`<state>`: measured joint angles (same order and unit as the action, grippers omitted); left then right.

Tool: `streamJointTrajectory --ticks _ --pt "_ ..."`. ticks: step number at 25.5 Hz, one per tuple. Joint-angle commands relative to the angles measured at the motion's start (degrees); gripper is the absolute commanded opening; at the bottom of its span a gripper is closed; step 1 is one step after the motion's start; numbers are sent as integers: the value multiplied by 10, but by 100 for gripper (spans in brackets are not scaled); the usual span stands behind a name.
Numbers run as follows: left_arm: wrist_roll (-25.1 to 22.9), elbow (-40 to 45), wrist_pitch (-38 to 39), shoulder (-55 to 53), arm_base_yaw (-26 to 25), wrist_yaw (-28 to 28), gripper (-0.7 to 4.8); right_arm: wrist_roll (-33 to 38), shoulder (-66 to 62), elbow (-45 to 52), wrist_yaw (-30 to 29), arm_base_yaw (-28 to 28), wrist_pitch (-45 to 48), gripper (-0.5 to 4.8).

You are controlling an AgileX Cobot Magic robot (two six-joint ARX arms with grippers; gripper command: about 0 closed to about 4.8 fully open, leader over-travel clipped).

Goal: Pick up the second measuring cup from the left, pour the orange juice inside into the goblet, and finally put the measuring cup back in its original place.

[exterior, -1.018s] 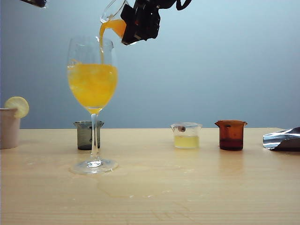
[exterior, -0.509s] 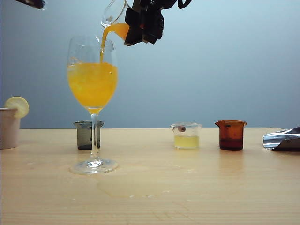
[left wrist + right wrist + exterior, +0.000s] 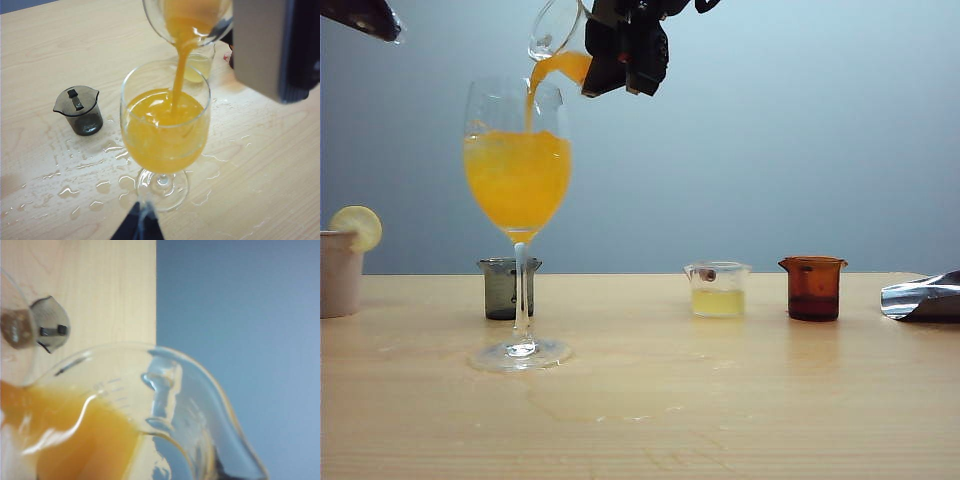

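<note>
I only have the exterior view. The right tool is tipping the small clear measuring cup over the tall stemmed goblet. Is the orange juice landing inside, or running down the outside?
Observer: Inside. The left wrist view looks down into the tall clear stemmed goblet. The orange juice stream leaves the small clear measuring cup, gripped by the right tool, and falls within the rim.
Operator: Is the table dry around the foot?
Observer: No. Clear puddles and droplets lie on the pale wooden table between the foot and the smoky grey cup. They spread under the left tool, which hangs above the table and touches nothing.
</note>
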<state>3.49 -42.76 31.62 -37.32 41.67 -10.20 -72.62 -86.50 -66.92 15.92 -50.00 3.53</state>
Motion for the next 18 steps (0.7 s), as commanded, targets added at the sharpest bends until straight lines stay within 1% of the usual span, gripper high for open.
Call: streamJointTrajectory --ticks 1,9,11,14,18 --pt "0 -3 -3 0 0 -1 -5 -28 4 -5 11 -4 30 111" --pt "0 -3 -1 0 0 -1 -5 -47 5 -5 25 -12 45 111" --pt "0 -3 7 0 0 -1 -5 -74 5 -5 26 -17 51 111" --pt "0 -3 14 0 0 -1 -5 -85 5 -5 26 -19 60 111" --pt "0 -3 23 -1 0 -1 -5 -89 4 -5 26 -19 66 111"
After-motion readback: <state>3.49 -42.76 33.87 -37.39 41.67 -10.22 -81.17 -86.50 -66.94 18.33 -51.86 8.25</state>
